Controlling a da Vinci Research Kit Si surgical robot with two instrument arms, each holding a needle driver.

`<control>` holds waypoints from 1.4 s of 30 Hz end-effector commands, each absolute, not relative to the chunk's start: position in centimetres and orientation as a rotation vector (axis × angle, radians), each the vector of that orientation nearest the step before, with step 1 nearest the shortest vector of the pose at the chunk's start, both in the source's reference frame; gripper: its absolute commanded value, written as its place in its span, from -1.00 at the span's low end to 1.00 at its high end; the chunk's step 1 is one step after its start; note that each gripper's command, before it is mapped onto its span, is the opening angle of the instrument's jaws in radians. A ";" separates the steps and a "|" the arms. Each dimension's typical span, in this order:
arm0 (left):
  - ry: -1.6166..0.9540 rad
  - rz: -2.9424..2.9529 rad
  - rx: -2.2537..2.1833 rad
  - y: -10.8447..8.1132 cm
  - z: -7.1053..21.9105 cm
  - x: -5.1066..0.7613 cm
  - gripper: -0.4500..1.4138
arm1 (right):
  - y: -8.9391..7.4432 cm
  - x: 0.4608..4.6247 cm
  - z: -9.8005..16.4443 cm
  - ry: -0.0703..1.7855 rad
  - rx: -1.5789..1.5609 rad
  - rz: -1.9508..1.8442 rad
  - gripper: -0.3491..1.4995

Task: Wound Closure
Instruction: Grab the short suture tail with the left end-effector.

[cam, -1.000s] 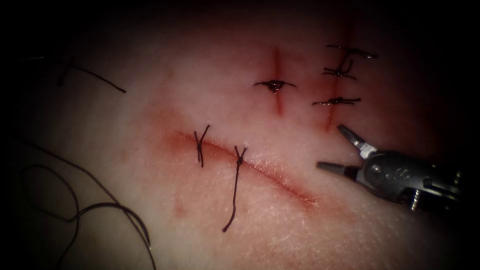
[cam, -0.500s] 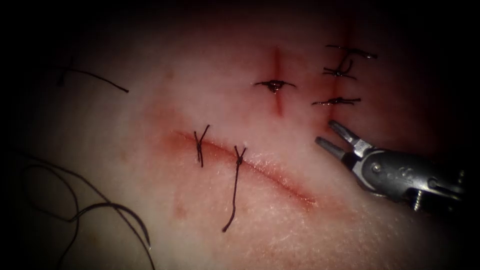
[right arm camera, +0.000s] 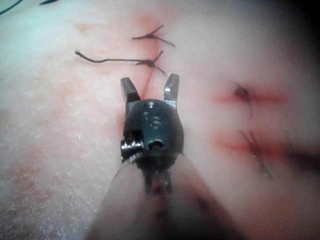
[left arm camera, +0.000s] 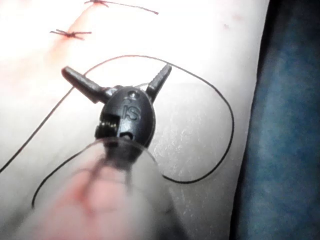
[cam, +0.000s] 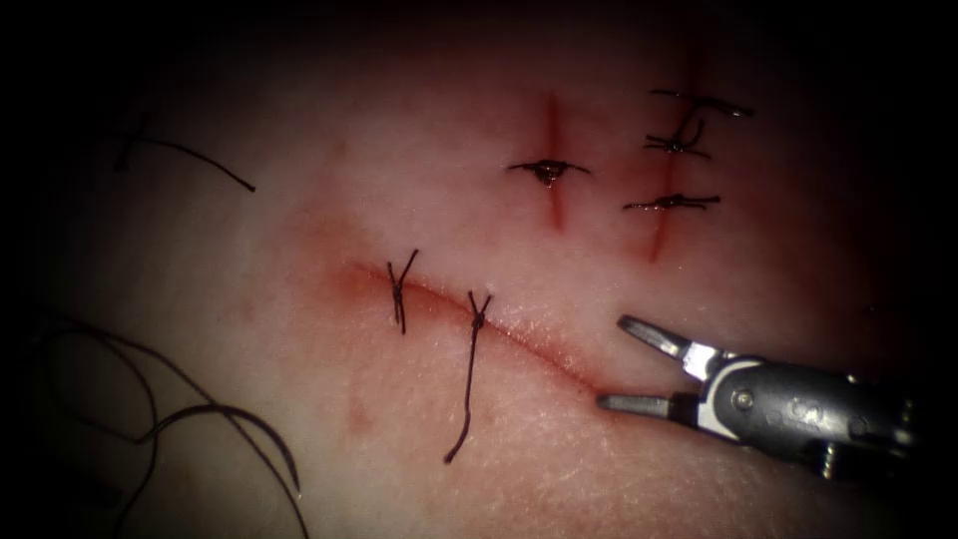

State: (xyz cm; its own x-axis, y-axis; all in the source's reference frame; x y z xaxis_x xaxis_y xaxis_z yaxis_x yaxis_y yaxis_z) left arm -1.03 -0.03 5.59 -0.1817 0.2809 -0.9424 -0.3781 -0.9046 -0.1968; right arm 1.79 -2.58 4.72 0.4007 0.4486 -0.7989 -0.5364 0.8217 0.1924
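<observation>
In the endoscope view the right end effector [cam: 634,371] is gaping wide and gripping nothing at the cut's [cam: 519,344] 4 o'clock end, its long axis running toward 10 o'clock. In the left wrist view the left end effector [left arm camera: 117,79] is spreading wide and empty over loose thread [left arm camera: 220,100] on the tissue [left arm camera: 200,45]. In the right wrist view the open jaws are straddling the cut, two knots [right arm camera: 150,62] lying at 12 o'clock.

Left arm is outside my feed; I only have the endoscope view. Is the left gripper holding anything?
Observer: No. The left wrist view has the left gripper open and empty: no needle, no thread.
Operator: What's under it?
Observer: A loop of thread lying on the tissue, passing behind the jaws, not gripped.
Operator: Right gripper lined up on the cut?
Observer: In the right wrist view the right gripper is open and empty, its jaws either side of the cut, just short of a knotted stitch.
</observation>
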 end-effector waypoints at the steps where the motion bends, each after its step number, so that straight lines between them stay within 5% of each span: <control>1: 0.099 2.125 -1.681 -0.1 5.6 -1.24 0.71 | -2.5 1.94 4.7 0.962 -0.118 0.638 0.82; 6: 0.095 2.110 -1.687 -0.1 5.9 -2.15 0.68 | -2.5 2.03 4.7 0.942 -0.139 0.660 0.89; 12: 0.138 2.214 -1.387 -0.1 6.7 -2.54 0.62 | -2.5 2.03 4.6 0.930 -0.147 0.669 0.85; 42: -0.284 2.043 -1.127 -0.2 6.8 -2.89 0.41 | -2.6 2.24 4.8 0.849 -0.187 0.608 0.60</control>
State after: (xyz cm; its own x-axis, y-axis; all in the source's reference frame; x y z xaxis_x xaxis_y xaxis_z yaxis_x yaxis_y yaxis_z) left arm -2.85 -0.14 6.79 -0.3176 0.7178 -0.6196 -0.5293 -0.6764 -0.5123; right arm 2.15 -2.68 4.76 0.5122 0.4289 -0.7441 -0.5703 0.8177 0.0787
